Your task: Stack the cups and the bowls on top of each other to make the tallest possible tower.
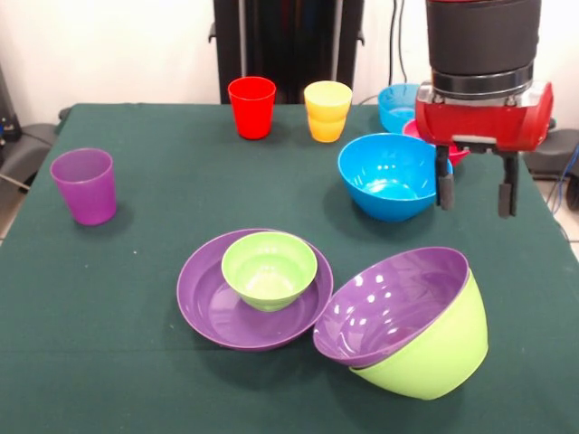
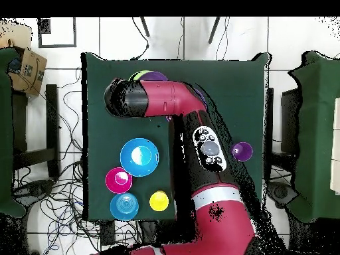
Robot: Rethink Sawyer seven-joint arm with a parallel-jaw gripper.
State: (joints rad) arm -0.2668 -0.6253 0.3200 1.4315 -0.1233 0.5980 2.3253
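Note:
My gripper (image 1: 475, 192) hangs open and empty above the table, just right of the large blue bowl (image 1: 393, 176) (image 2: 139, 157). At the front, a purple bowl (image 1: 391, 303) lies nested in a lime green bowl (image 1: 439, 353); this two-bowl tower tips to one side. To its left, a small green bowl (image 1: 270, 268) sits inside a wide purple bowl (image 1: 204, 303). The red cup (image 1: 251, 107) and yellow-orange cup (image 1: 327, 110) (image 2: 159, 200) stand at the far edge. The purple cup (image 1: 84, 185) (image 2: 242, 151) stands alone at the left. A light blue bowl (image 1: 396, 104) (image 2: 124, 206) and a small red bowl (image 2: 118, 179) sit behind the gripper.
The green cloth table (image 1: 154, 271) ends close to the tilted bowls at the front. In the overhead view my arm (image 2: 199, 139) covers the middle of the table and hides the gripper. Cables and chairs surround the table.

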